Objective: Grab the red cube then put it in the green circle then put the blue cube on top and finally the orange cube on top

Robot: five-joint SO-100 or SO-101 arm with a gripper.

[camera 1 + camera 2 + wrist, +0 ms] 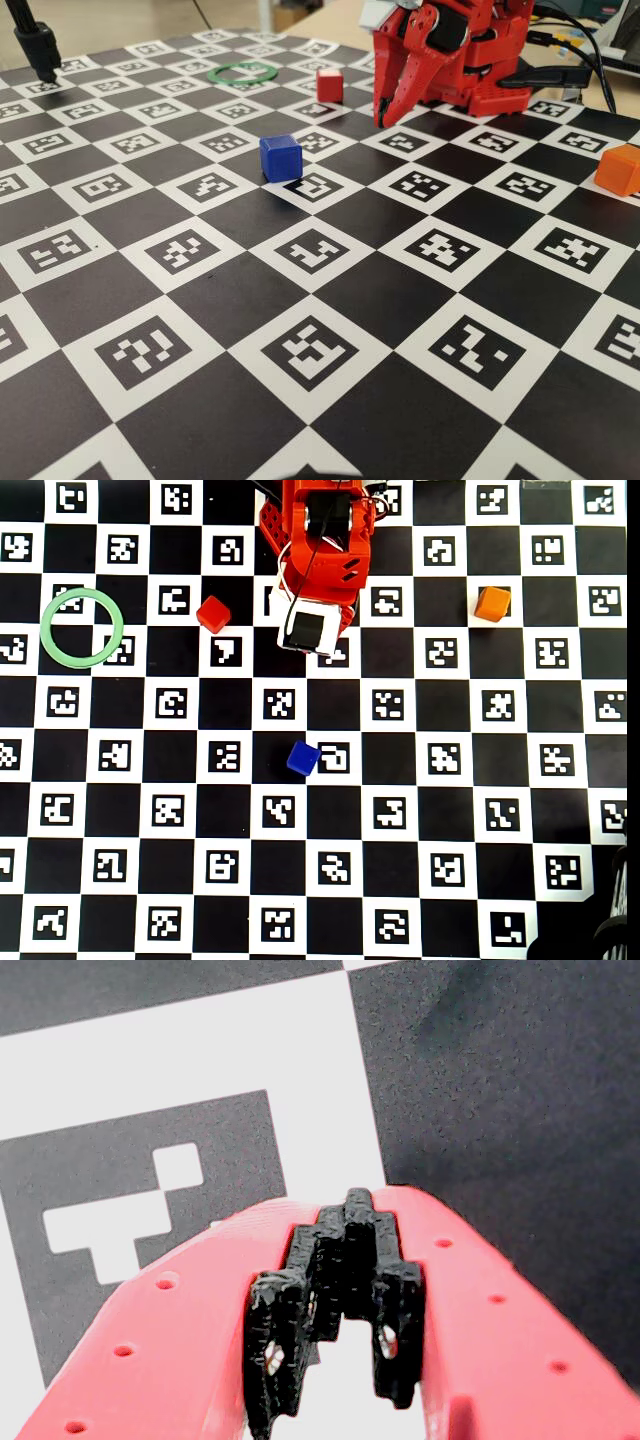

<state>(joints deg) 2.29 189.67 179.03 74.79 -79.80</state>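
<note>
The green circle (82,627) lies empty on the checkered marker board (400,810). In the overhead view the red cube (213,613) sits just right of it, the blue cube (303,758) lower right, the orange cube (492,603) far right. The gripper (345,1220) is clenched on nothing.

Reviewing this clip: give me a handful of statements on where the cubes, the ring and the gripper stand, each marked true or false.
1. The green circle is empty. True.
2. The red cube is held in the gripper. False: the cube sits on the board beside the arm, and the jaws are shut on nothing in the wrist view.
3. The blue cube stands alone on the board, with nothing stacked on it. True.
4. The orange cube rests on the blue cube. False: it lies on the board by itself, far to the right in the overhead view.
5. In the overhead view the red cube lies between the green circle and the arm. True.
</note>
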